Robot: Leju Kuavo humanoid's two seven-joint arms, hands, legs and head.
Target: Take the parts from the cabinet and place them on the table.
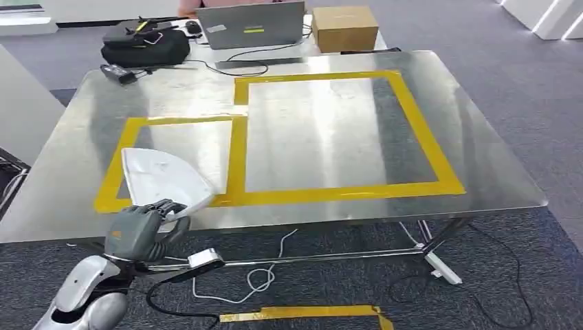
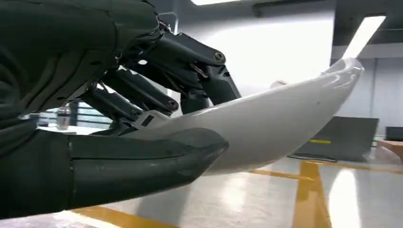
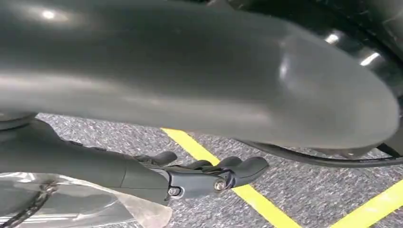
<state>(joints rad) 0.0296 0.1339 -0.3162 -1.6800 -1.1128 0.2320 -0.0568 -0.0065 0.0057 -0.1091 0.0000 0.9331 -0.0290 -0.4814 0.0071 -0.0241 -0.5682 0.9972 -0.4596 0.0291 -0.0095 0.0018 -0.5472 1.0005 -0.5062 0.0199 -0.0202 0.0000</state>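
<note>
— White, curved plastic shell part (image 1: 163,179): where is it seen?

— It is held by the left hand (image 1: 141,230) at the near left edge of the steel-topped bench (image 1: 309,137), its far portion lying over the smaller of two yellow tape rectangles (image 1: 237,155). Whether it touches the surface cannot be told.

— How are the fingers placed?

— In the left wrist view the thick grey thumb (image 2: 142,161) is pressed beneath the part and the dark fingers (image 2: 190,61) are curled over its upper rim, so the part is pinched between them.

— And the right hand (image 3: 199,178)?

— It is seen hanging above grey carpet (image 3: 309,194) crossed by yellow floor tape; its fingers lie loosely bent, apart, with nothing in them.

— Any containers?

— A brown cardboard box (image 1: 344,27) is seen closed at the far end, beside a grey laptop (image 1: 251,26) and a black bag (image 1: 146,45); their contents cannot be told.
</note>
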